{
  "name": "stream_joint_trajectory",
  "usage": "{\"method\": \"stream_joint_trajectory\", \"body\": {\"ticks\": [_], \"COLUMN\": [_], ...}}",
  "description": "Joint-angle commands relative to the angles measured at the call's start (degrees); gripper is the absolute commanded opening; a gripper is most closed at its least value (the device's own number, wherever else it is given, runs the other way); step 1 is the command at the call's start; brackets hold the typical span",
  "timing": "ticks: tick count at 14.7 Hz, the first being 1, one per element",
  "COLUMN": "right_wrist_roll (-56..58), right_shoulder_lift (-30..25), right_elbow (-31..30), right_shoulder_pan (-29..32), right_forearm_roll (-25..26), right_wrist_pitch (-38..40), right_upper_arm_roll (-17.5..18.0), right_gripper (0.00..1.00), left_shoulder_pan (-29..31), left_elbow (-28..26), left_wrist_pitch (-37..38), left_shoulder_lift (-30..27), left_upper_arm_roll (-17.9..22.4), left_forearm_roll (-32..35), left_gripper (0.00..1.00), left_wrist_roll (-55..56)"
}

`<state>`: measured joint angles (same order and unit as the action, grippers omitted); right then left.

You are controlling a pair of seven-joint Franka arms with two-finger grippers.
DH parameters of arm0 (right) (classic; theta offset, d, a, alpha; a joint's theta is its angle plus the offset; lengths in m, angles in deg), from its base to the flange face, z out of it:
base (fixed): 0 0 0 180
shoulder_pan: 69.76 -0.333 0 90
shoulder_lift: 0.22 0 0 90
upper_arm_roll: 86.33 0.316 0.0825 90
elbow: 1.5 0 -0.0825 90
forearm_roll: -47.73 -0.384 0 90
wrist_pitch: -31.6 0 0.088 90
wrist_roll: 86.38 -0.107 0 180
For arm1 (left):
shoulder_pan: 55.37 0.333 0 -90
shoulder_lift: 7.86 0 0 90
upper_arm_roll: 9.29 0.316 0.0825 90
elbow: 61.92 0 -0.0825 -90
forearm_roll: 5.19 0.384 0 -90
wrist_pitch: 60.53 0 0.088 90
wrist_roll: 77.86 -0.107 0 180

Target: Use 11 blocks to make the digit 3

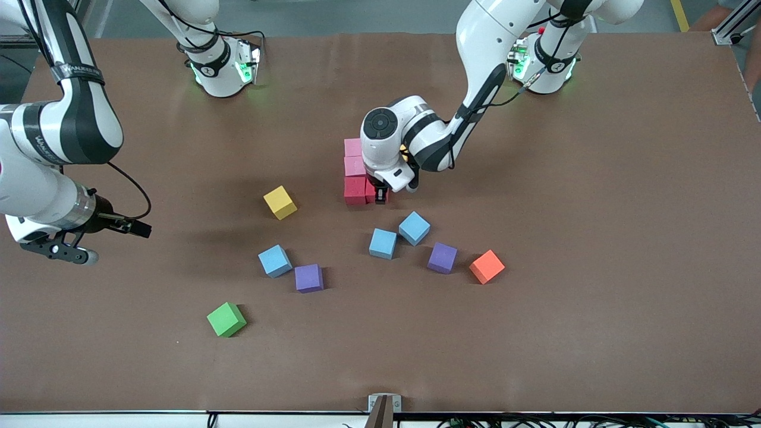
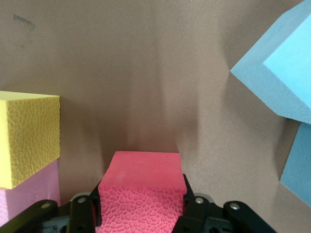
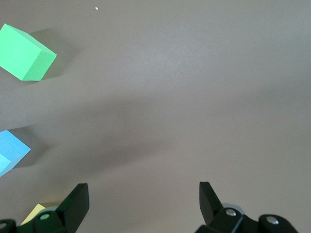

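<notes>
A brown bench (image 1: pixel 594 238) carries scattered foam cubes; the left claw (image 2: pixel 141 213) is low at mid-bench, clamped on a red cube (image 2: pixel 142 201) set beside another red cube (image 1: pixel 355 190) at the near end of a column with two pink cubes (image 1: pixel 353 156); a yellow cube (image 2: pixel 26 138) rests beside a pink one there; three light blue cubes (image 1: pixel 383 242), two purple cubes (image 1: pixel 442 257), an orange cube (image 1: pixel 487 266) and a green cube (image 1: pixel 226 319) lie nearer the camera; the right claw (image 3: pixel 143 206) waits, jaws wide, empty, over the right arm's end.
</notes>
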<state>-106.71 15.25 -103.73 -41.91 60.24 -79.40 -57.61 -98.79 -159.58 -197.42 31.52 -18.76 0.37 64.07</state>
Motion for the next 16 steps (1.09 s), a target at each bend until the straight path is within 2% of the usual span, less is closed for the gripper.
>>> {"method": "stream_joint_trajectory", "body": {"ticks": [1, 2, 3, 4, 7, 11, 12, 13, 14, 15, 16], "right_wrist_roll": [-0.2, -0.2, -0.2, -0.6, -0.4, 0.1, -0.5, -0.7, -1.4, -2.7, -4.6], "right_shoulder_lift": [0.4, 0.4, 0.4, 0.6, 2.2, 4.1, 4.1, 4.1, 4.1, 4.1, 4.2], "right_elbow": [0.8, 0.9, 0.9, 0.8, 0.9, 2.2, 2.1, 2.0, 1.9, 1.8, 1.8], "right_shoulder_pan": [0.5, 0.5, 0.4, 0.4, 1.1, 3.3, 3.1, 3.0, 3.0, 3.1, 2.6], "right_forearm_roll": [0.9, 0.9, 0.9, 0.8, 0.9, 3.7, 3.7, 3.6, 3.6, 3.1, 3.0], "right_wrist_pitch": [-0.4, -0.6, -1.1, -2.1, -3.7, -4.2, -4.0, -3.8, -3.8, -4.0, -4.0], "right_upper_arm_roll": [0.6, 0.6, 0.6, 0.6, 0.5, 0.5, 0.5, 0.5, 0.5, 0.5, 0.5], "right_gripper": [0.94, 0.89, 0.94, 1.00, 1.00, 1.00, 0.87, 0.82, 0.86, 1.00, 1.00], "left_shoulder_pan": [-0.5, -0.4, -0.5, -0.1, 0.3, 0.4, 0.4, 0.4, 0.4, 0.4, 1.0], "left_elbow": [1.2, 1.2, 1.2, 1.2, 0.6, -0.8, -1.3, -1.5, -1.5, -1.3, -1.0], "left_wrist_pitch": [0.0, 0.0, 0.0, 0.0, 0.2, 1.2, 2.1, 3.6, 5.3, 6.4, 7.1], "left_shoulder_lift": [1.1, 1.1, 1.0, 0.6, -0.6, -4.2, -5.3, -6.3, -7.2, -7.8, -8.4], "left_upper_arm_roll": [0.3, 0.3, 0.3, 0.3, 0.3, 0.3, 0.2, 0.2, 0.2, 0.4, 0.5], "left_forearm_roll": [-0.6, -0.4, -0.3, -0.1, 0.0, 0.0, 0.0, -0.2, -0.3, -0.3, -0.3], "left_gripper": [0.55, 0.83, 1.00, 1.00, 1.00, 1.00, 1.00, 1.00, 1.00, 1.00, 1.00], "left_wrist_roll": [0.5, 0.4, 0.5, 0.4, -0.2, -2.4, -4.0, -5.0, -5.7, -6.3, -7.7]}}
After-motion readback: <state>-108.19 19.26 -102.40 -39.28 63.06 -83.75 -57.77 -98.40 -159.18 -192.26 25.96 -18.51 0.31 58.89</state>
